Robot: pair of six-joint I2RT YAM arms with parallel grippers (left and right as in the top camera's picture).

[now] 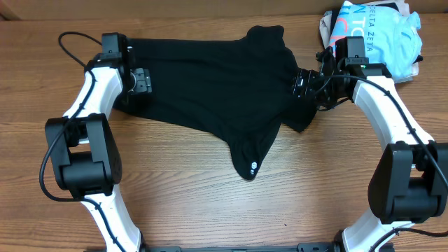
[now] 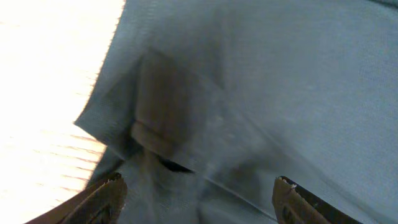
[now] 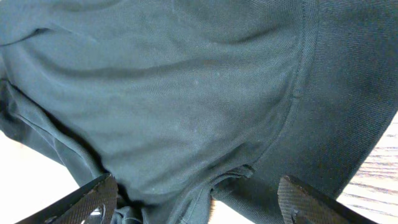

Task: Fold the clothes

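Note:
A black garment (image 1: 210, 84) lies spread across the wooden table, one part hanging toward the front with a small white mark (image 1: 253, 166). My left gripper (image 1: 142, 80) is open over the garment's left edge; in the left wrist view its fingers (image 2: 198, 193) straddle a folded edge of the dark cloth (image 2: 249, 93). My right gripper (image 1: 302, 82) is open over the garment's right edge; in the right wrist view its fingers (image 3: 198, 198) straddle a bunched seam of the cloth (image 3: 186, 93).
A pile of light blue and white clothes (image 1: 378, 31) lies at the back right corner, next to my right arm. Bare wooden table (image 1: 210, 203) lies in front of the garment.

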